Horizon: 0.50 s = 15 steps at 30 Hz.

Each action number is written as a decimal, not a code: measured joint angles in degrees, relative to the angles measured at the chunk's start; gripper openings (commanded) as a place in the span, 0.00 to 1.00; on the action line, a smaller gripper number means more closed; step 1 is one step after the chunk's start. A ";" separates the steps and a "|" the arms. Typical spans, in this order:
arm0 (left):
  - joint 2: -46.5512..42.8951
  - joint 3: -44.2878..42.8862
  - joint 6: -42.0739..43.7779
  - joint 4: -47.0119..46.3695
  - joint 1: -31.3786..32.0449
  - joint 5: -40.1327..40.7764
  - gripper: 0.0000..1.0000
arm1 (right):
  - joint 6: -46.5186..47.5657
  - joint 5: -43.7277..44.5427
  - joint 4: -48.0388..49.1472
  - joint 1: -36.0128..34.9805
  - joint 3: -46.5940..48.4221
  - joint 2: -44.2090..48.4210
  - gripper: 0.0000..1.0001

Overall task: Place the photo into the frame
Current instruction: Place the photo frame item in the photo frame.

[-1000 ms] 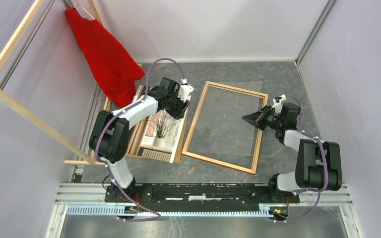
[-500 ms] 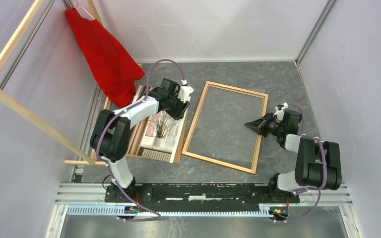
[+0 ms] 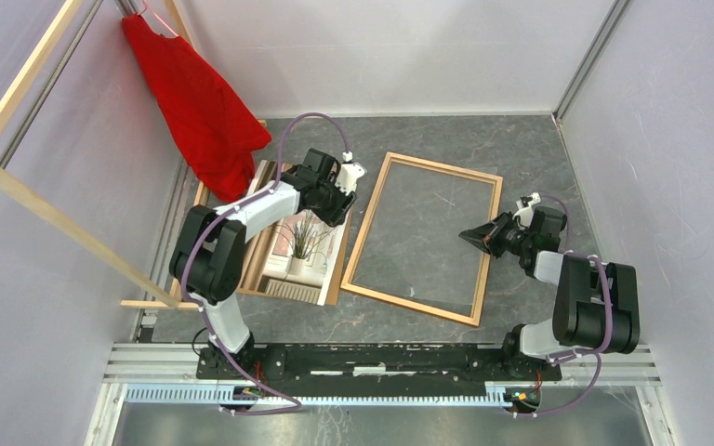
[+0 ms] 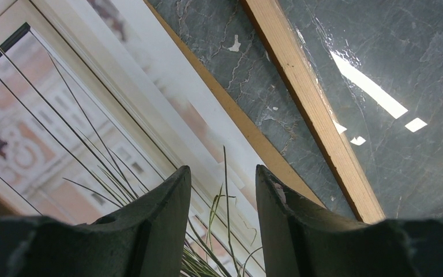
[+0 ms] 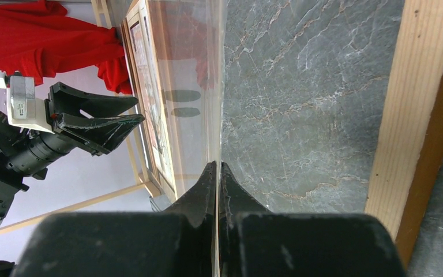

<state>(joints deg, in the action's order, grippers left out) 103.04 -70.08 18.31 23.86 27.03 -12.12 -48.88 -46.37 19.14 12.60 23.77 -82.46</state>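
Holding, right gripper (image 3: 471, 235): fingers pressed together on the edge of the clear sheet (image 5: 187, 75). I read it as pinched between them, just inside the frame's 3 o'clock rail. I can't tell how far the sheet is raised.
Left gripper (image 3: 339, 192): jaws part-spread with nothing between them, hovering low over the photo's far end near its 3 o'clock edge.
Photo (image 3: 305, 243): flat and face up on a brown board (image 4: 239, 124), just beside the frame at its 9 o'clock side, not in it.
Frame (image 3: 365, 228): flat on the table (image 3: 521, 149), print not yet in its opening.
Key relation: the photo sits directly under the left fingers and runs off toward 6–7 o'clock from them. The left arm is much the nearer. The right arm is across the frame and occupied.
Axes: I make the photo's long axis about 1 to 7 o'clock, close to parallel with the frame's. The plant's leaves point to the 1 o'clock end, with the pot at the 7 o'clock end.
Next move, my guess: carry the print toward 3 o'clock with little or no turning, taking hold at its 3 o'clock edge.
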 measured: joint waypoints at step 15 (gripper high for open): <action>0.35 0.00 0.00 -0.02 0.48 0.02 0.52 | -0.33 0.17 0.92 0.48 -1.64 0.00 0.00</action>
<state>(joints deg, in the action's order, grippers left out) 103.39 -70.08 18.31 23.83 27.51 -12.10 -49.21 -46.19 20.05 13.08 22.13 -82.46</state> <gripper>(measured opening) 0.523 0.009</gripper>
